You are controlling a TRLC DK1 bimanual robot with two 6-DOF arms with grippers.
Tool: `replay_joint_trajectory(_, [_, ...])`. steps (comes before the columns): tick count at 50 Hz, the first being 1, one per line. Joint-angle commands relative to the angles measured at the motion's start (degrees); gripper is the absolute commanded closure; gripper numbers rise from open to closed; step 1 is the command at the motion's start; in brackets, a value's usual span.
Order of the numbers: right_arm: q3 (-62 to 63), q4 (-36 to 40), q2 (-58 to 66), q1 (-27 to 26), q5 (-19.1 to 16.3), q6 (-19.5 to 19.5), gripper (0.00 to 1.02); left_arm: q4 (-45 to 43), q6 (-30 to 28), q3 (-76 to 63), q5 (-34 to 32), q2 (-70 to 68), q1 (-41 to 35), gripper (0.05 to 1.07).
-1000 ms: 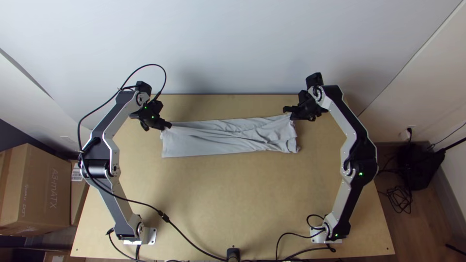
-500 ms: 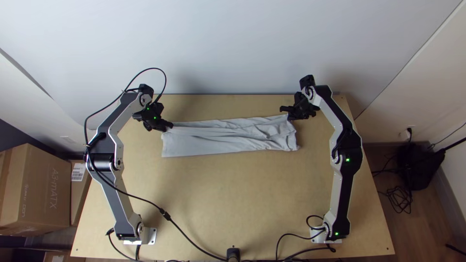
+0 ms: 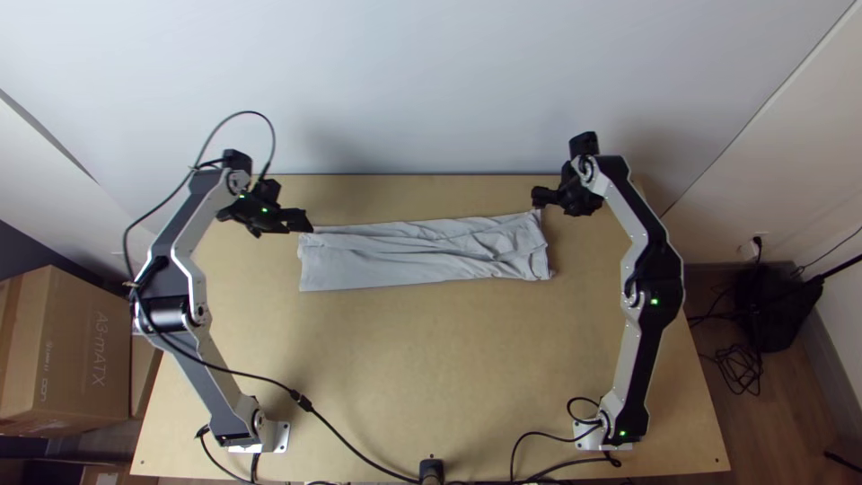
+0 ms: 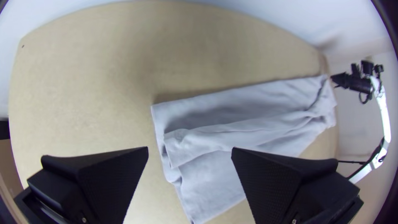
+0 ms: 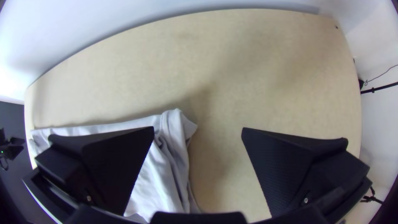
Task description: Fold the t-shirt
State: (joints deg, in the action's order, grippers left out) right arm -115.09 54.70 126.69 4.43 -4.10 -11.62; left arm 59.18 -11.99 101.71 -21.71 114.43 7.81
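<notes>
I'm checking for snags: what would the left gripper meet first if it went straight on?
Probably the t-shirt: its end lies ahead of the open left gripper, though depth is unclear.

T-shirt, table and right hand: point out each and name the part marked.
T-shirt [image 3: 346,268]: top view, near its left end.
Table [image 3: 431,359]: top view, on the bare wooden surface.
Right hand [image 5: 198,129]: right wrist view, between its open fingertips.

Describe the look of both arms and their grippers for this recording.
Both arms, left and right, have silver-grey links, black joints and small green lights. A black cable loops along the left one. Each gripper, left and right, has two wide, flat black fingers with textured pads.
</notes>
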Motion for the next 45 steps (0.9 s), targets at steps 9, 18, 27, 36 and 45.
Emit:
replay_joint_trajectory(9, [5.4,0.1,-13.1,-2.9,-15.6,-7.6,0.03,4.6,-2.2,-4.0,-16.2,-2.7,5.8,0.1])
replay_joint_trajectory(18, [6.5,3.3,-16.0,-4.1,-30.1,-10.1,0.03,2.3,-1.9,-8.8,-18.9,-1.7,8.4,0.1])
replay_joint_trajectory(27, [6.2,5.2,-19.4,-4.1,-39.0,-10.9,0.03,-2.4,-1.8,-13.9,-18.9,-1.1,9.2,0.1])
replay_joint_trajectory(36, [5.0,5.6,-22.8,-3.0,-41.2,-11.5,0.03,-5.7,-1.8,-16.8,-18.9,0.1,9.2,0.1])
replay_joint_trajectory(45, [2.3,5.6,-25.6,-1.6,-42.0,-13.0,0.03,-8.1,-1.3,-17.6,-18.8,1.6,8.8,0.1])
